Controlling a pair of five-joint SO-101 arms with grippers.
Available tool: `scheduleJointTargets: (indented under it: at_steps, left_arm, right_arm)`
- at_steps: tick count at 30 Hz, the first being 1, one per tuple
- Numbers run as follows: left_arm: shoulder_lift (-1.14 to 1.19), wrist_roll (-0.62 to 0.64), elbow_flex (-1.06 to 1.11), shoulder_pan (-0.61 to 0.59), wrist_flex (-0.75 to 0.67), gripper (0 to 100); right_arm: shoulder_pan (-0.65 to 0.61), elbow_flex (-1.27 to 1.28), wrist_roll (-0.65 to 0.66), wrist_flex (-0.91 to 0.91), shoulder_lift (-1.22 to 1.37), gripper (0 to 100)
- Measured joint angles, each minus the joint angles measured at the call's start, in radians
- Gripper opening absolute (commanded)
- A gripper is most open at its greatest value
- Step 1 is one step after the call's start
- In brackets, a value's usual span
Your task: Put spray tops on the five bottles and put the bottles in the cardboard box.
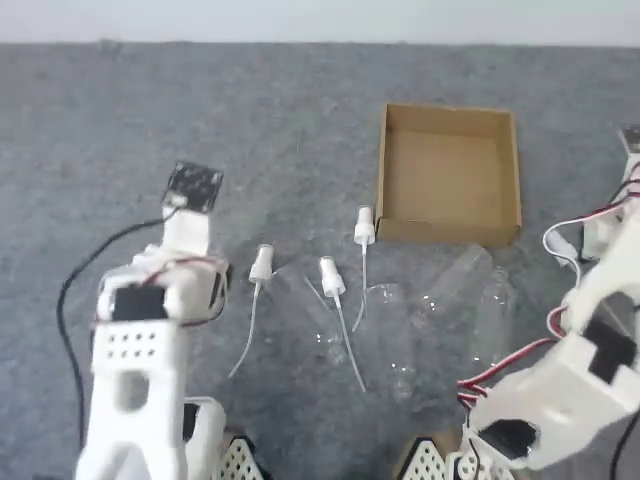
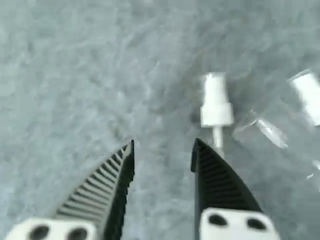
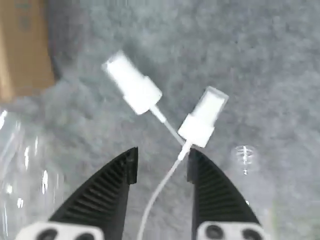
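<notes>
Currently the left hand (image 2: 162,150) and right hand (image 3: 161,156) stand parted, holding nothing. Three spray tops (image 1: 330,275) lie mid-way on the carpet (image 1: 150,110), cardboard box (image 1: 450,232) at their 2 o'clock. Judged light and rigid: grip the white collar (image 2: 216,114), not the thin tube (image 3: 160,185).

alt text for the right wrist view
The right gripper, open, hangs over grey carpet with a thin tube running between its fingers. Just beyond lie a white spray top and a second spray top, tubes crossing. A cardboard box and clear bottle sit nearby.
</notes>
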Motion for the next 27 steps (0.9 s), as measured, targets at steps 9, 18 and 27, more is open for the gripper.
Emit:
scheduleJointTargets:
  at_steps: [9, 18, 27]
  left_arm:
    - [-0.253, -0.057, 0.176, -0.089, 0.002, 18]
    - [-0.264, -0.058, 0.298, -0.087, -0.057, 18]
    - [-0.264, -0.058, 0.318, -0.089, -0.087, 18]
  right_arm:
    - [0.006, 0.0, -0.114, -0.083, 0.032, 18.0]
    - [0.008, 0.0, -0.12, -0.14, 0.143, 18.0]
    - [0.028, -0.025, -0.12, -0.196, 0.224, 12.1]
